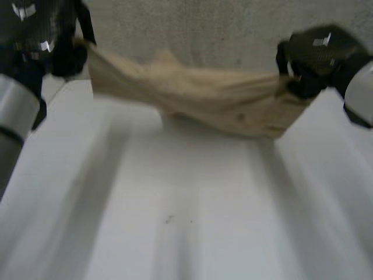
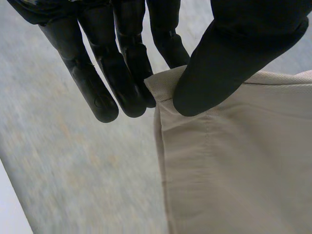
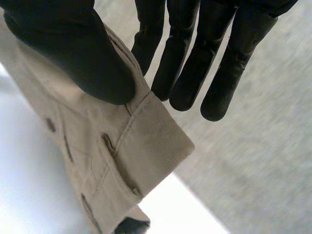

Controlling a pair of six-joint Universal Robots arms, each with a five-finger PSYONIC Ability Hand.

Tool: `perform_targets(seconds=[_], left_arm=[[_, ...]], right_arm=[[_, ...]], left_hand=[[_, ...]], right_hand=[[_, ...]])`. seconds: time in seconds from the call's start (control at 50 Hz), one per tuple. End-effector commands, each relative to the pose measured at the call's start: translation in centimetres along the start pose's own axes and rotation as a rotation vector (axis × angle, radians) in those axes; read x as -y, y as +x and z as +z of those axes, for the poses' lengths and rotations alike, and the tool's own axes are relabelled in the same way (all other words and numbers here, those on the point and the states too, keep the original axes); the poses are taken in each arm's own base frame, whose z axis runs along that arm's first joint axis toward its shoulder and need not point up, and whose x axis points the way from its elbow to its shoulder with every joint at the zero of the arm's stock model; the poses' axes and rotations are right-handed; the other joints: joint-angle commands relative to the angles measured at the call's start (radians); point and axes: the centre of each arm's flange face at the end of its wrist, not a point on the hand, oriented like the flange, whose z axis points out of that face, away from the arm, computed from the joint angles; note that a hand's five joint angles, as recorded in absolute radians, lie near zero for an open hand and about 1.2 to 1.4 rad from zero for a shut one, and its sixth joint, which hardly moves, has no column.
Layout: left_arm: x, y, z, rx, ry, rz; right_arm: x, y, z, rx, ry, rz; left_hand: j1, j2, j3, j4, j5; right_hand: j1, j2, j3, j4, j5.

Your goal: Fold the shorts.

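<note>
The beige shorts [image 1: 198, 96] hang stretched between my two hands above the far part of the white table [image 1: 175, 221]. My left hand [image 1: 61, 55] holds one end; in the left wrist view its thumb [image 2: 229, 63] and fingers [image 2: 129, 73] pinch a hemmed corner of the shorts [image 2: 234, 161]. My right hand [image 1: 309, 64] holds the other end; in the right wrist view its thumb [image 3: 73, 53] presses the waistband corner of the shorts [image 3: 146, 146] against its fingers [image 3: 190, 73]. The cloth sags in the middle, its lowest part close over the table.
Grey carpeted floor [image 1: 221, 29] lies beyond the table's far edge. The table's near half spreads bare and white below the shorts.
</note>
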Motion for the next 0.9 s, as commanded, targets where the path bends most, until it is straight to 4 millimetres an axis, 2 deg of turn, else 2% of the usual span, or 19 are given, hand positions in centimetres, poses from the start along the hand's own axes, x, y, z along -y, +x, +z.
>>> perform_targets(seconds=[0.02, 0.14, 0.2, 0.22, 0.24, 0.32, 0.42, 0.48, 0.56, 0.6, 0.64, 0.72, 0.86, 0.9], left_arm=[[-4.9, 0.9, -6.2, -0.056, -0.221, 0.001], [-5.2, 1.6, -9.7, -0.123, -0.375, -0.003], [-5.0, 2.1, -11.4, -0.173, -0.460, -0.016], [-5.0, 2.2, -11.7, -0.184, -0.478, -0.017], [-4.9, 2.3, -12.0, -0.192, -0.492, -0.016], [-4.6, 2.3, -12.9, -0.213, -0.555, -0.008], [-3.6, 2.0, -13.5, -0.221, -0.572, -0.003], [-2.8, 1.9, -13.5, -0.224, -0.555, -0.005], [-0.7, 1.6, -13.5, -0.240, -0.496, -0.019], [1.0, 1.5, -13.3, -0.248, -0.439, -0.026], [2.2, 1.2, -12.8, -0.239, -0.391, -0.030], [3.2, 0.9, -12.2, -0.225, -0.351, -0.030], [2.3, 1.1, -10.6, -0.218, -0.327, -0.030], [0.1, 1.5, -8.9, -0.220, -0.348, -0.029]], right_arm=[[-4.9, -2.1, -0.8, 0.070, -0.170, 0.022], [-6.7, -3.1, -1.9, 0.110, -0.241, -0.042], [-7.3, -3.9, -4.2, 0.180, -0.340, -0.126], [-7.3, -3.9, -4.2, 0.180, -0.340, -0.126], [-7.7, -4.5, -5.7, 0.245, -0.415, -0.171], [-8.2, -5.5, -7.9, 0.348, -0.505, -0.217], [-8.0, -5.6, -8.7, 0.371, -0.508, -0.257], [-7.6, -5.5, -9.0, 0.366, -0.505, -0.255], [-6.1, -5.6, -10.1, 0.376, -0.457, -0.253], [-5.5, -5.3, -10.3, 0.376, -0.440, -0.248], [-5.0, -4.3, -10.2, 0.354, -0.424, -0.226], [-4.1, -2.7, -9.8, 0.312, -0.379, -0.202], [-3.9, -2.2, -9.5, 0.322, -0.336, -0.176], [-4.3, -2.0, -9.2, 0.322, -0.345, -0.161]], left_hand=[[0.276, 0.200, 0.206, 0.192, 0.244], [0.276, 0.200, 0.206, 0.192, 0.244], [0.276, 0.200, 0.206, 0.192, 0.244], [0.276, 0.200, 0.206, 0.192, 0.244], [0.276, 0.200, 0.206, 0.192, 0.244], [0.276, 0.200, 0.206, 0.192, 0.244], [0.276, 0.200, 0.206, 0.192, 0.244], [0.276, 0.200, 0.206, 0.192, 0.244], [0.276, 0.200, 0.206, 0.192, 0.244], [0.276, 0.200, 0.206, 0.192, 0.244], [0.276, 0.200, 0.206, 0.192, 0.244], [0.276, 0.200, 0.206, 0.192, 0.244], [0.276, 0.200, 0.206, 0.192, 0.244], [0.276, 0.200, 0.206, 0.192, 0.244]], right_hand=[[0.442, 0.219, 0.215, 0.206, 0.223], [0.442, 0.219, 0.215, 0.206, 0.223], [0.442, 0.219, 0.215, 0.206, 0.223], [0.442, 0.219, 0.215, 0.206, 0.223], [0.442, 0.219, 0.215, 0.206, 0.223], [0.442, 0.219, 0.215, 0.206, 0.223], [0.442, 0.219, 0.215, 0.206, 0.223], [0.442, 0.219, 0.215, 0.206, 0.223], [0.442, 0.219, 0.215, 0.206, 0.223], [0.442, 0.219, 0.215, 0.206, 0.223], [0.442, 0.219, 0.215, 0.206, 0.223], [0.442, 0.219, 0.215, 0.206, 0.223], [0.442, 0.219, 0.215, 0.206, 0.223], [0.442, 0.219, 0.215, 0.206, 0.223]])
